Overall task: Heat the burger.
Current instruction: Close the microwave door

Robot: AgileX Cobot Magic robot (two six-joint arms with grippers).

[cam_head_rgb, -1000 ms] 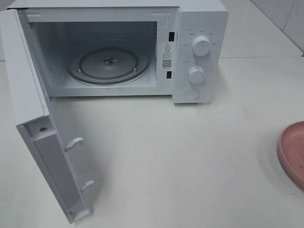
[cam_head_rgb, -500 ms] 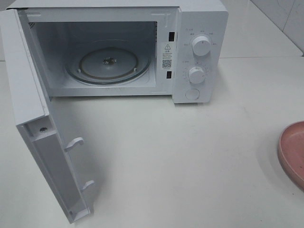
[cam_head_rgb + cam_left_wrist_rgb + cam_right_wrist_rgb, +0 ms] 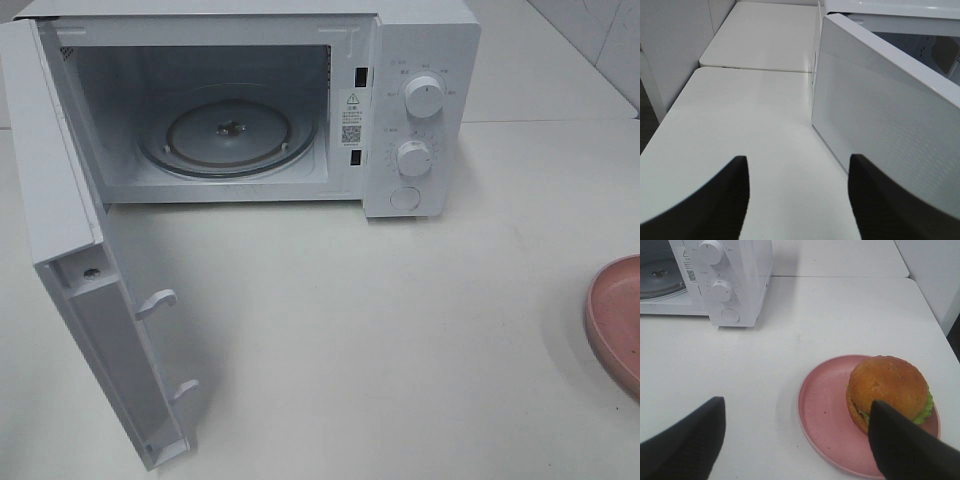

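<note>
The burger [image 3: 885,382], with a golden-brown bun and green lettuce at its edge, sits on a round pink plate [image 3: 822,415] in the right wrist view. My right gripper [image 3: 800,440] hovers open just short of the plate. One of its dark fingers [image 3: 905,445] overlaps the burger's near side, and nothing is between the jaws. In the exterior high view only the plate's rim [image 3: 615,315] shows at the right edge; the burger and both grippers are out of frame. My left gripper [image 3: 797,200] stands open and empty beside the microwave door's outer face [image 3: 890,110].
The white microwave [image 3: 440,40] stands at the back with its door [image 3: 120,350] swung fully out to the left. Its glass turntable [image 3: 228,135] is bare. Two knobs and a round button are on its right panel. White tabletop lies between the microwave and the plate.
</note>
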